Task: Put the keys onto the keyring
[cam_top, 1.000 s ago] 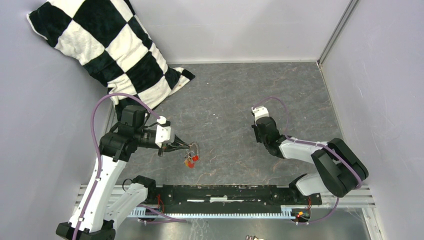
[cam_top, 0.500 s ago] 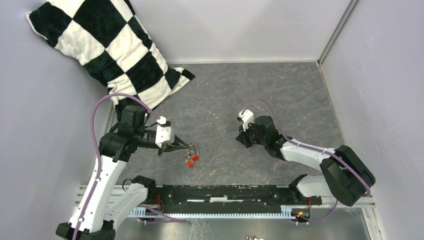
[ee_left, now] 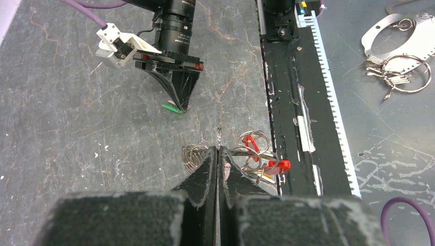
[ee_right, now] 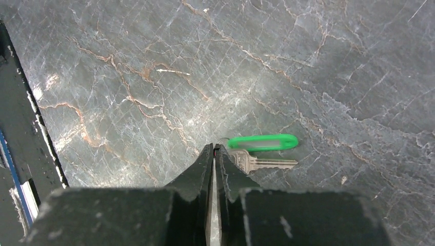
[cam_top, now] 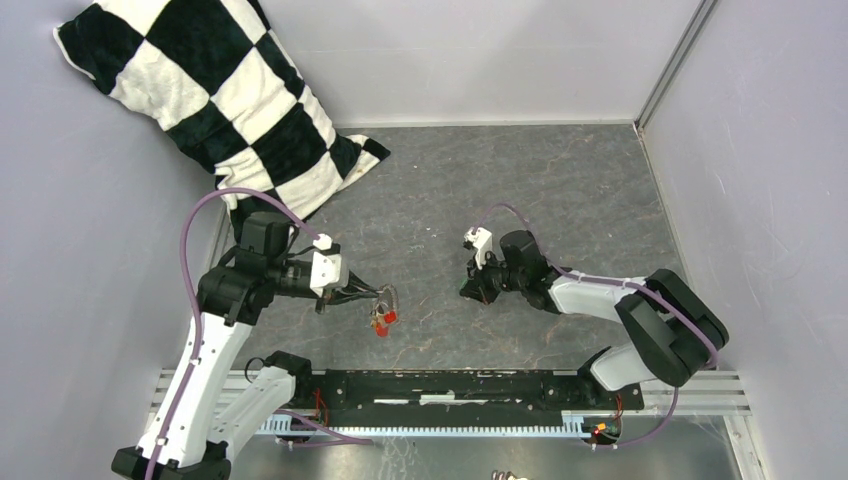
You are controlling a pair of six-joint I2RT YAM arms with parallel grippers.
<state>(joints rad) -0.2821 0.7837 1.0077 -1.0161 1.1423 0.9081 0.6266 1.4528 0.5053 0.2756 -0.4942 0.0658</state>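
Since a second earlier, the right tool (cam_top: 468, 292) had swung left and stayed low over the grey marbled stone counter (cam_top: 560, 180), while the left arm kept its place.

From above, the left tool (cam_top: 372, 293) hung at the left, clamped on the thin silver-grey coiled wire keyring (cam_top: 388, 297), with two small red plastic pieces (cam_top: 385, 318) dangling just under it. The right tool pointed left toward that bundle but stood well apart from it. The green key could not be made out here.

In the left wrist view, the left tool (ee_left: 218, 149) was pressed shut on the keyring (ee_left: 193, 155). Coils spread to either side of the tips, and the red pieces (ee_left: 279, 165) hung to the right. Straight ahead, the right tool (ee_left: 181, 105) pointed down at the counter, and the tiny green plastic-headed metal key (ee_left: 171, 107) lay flat just beside its tip.

In the right wrist view, the right tool (ee_right: 214, 149) had its fingers drawn nearly together, with only a thin slit and nothing seen between them. The green key (ee_right: 262, 142) lay just to the right of the tips. Its long axis ran across the picture, square to the fingers, and its ring end was nearest them. Whether the tips touched it could not be told. The right arm was plainly the nearer one, so the pick probably turned on opening a little and shifting right over that near end.
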